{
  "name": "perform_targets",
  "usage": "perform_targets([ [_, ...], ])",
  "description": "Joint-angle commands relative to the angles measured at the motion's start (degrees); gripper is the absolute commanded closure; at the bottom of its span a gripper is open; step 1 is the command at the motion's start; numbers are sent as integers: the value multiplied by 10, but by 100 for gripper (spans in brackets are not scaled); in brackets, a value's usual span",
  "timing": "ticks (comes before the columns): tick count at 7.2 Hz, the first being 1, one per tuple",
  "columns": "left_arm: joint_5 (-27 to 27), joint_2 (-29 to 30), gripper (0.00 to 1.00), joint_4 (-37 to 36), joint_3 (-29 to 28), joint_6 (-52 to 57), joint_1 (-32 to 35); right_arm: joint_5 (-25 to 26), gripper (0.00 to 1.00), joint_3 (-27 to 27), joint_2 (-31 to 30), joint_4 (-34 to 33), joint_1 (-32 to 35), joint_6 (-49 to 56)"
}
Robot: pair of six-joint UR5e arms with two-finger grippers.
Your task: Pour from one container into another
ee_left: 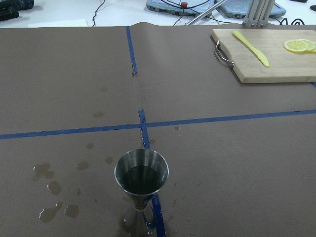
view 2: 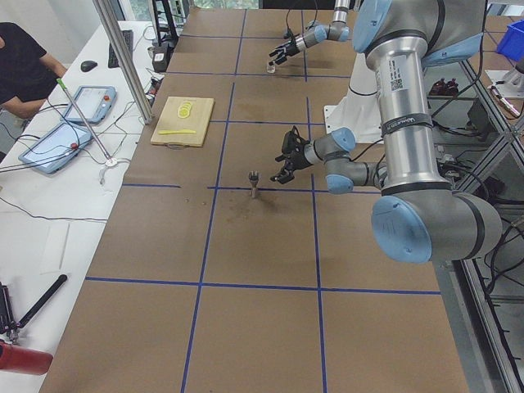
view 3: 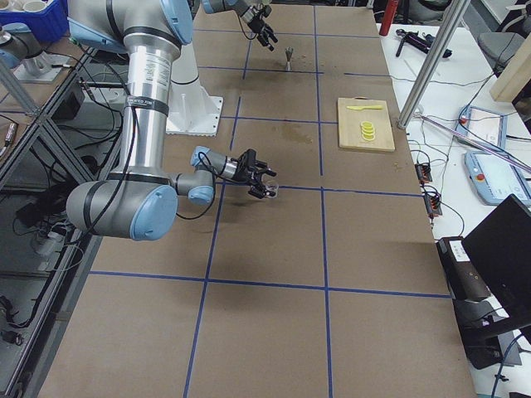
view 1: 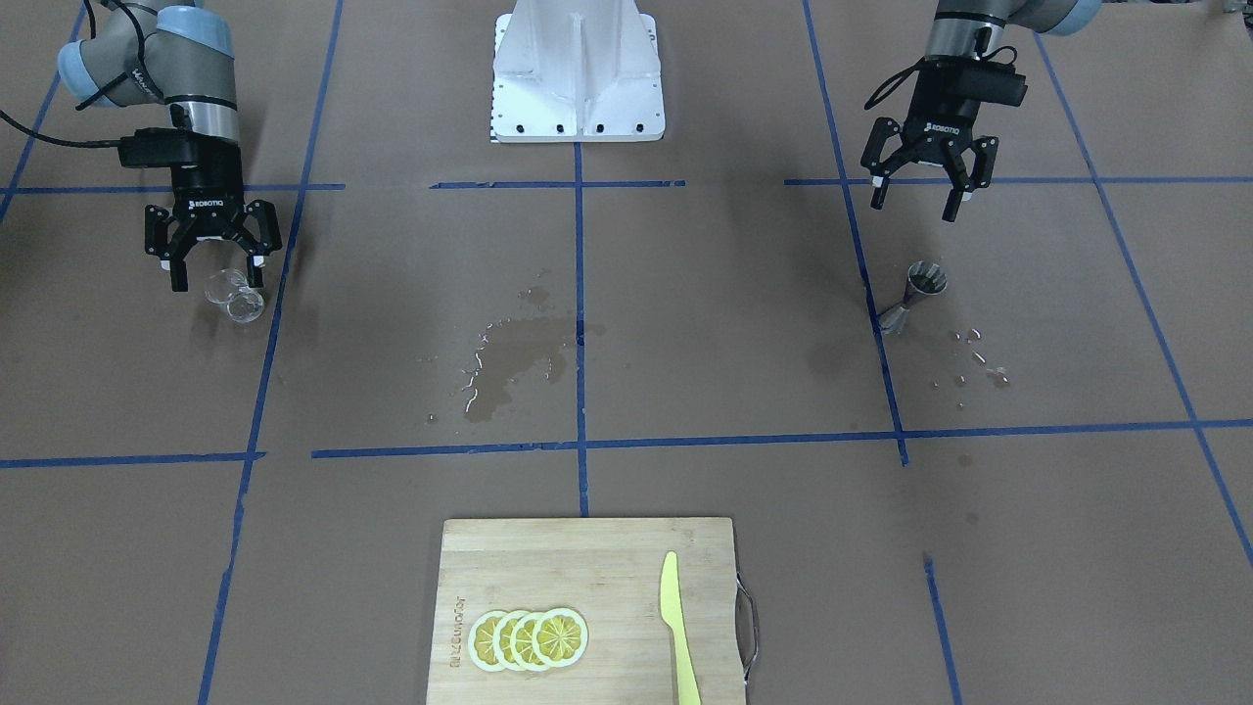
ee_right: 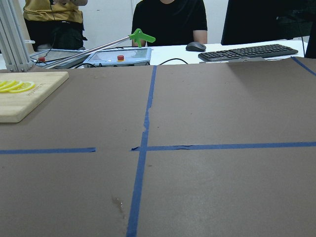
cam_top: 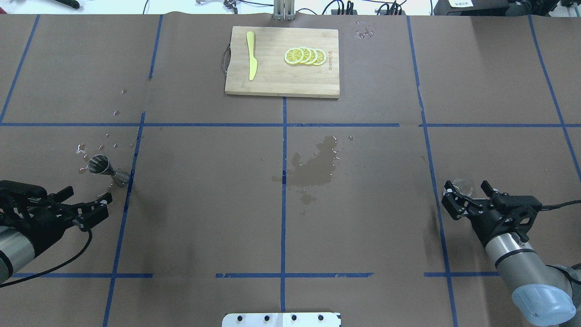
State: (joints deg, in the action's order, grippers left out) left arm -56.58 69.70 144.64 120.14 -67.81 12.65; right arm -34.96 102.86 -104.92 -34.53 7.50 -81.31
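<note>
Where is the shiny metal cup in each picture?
Front-facing: metal cup right of middle.
Overhead: metal cup at left.
Exterior left: metal cup centre.
Exterior right: metal cup top, far.
Left wrist: metal cup bottom centre, close.
Right wrist: not in view.
Shared landmark: wooden cutting board.

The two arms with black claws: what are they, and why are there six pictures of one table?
They are two robot arms, each ending in a two-finger gripper. One picture faces the robot, one looks from behind it, two are taken from the table's ends, and two come from cameras on the wrists. The left gripper and the right gripper are both open and hold nothing. Near the left one stands a metal jigger with liquid in it. Close by the right one is a small clear glass. Mid-table is a wet patch. A board carries lemon slices and a yellow knife.
</note>
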Motion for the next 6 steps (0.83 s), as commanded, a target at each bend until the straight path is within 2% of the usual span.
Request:
perform_targets([
  [1, -67, -1, 0, -1, 31, 26, 30, -16, 0, 4, -16, 21, -21, -1],
  [2, -104, -13, 0, -1, 47, 35, 49, -16, 0, 6, -18, 30, -39, -2],
  [4, -210, -43, 0, -24, 97, 79, 127, -13, 0, 9, -56, 91, -79, -2],
  [6, -222, -42, 0, -32, 99, 84, 142, -12, 0, 46, -98, 104, -108, -2],
])
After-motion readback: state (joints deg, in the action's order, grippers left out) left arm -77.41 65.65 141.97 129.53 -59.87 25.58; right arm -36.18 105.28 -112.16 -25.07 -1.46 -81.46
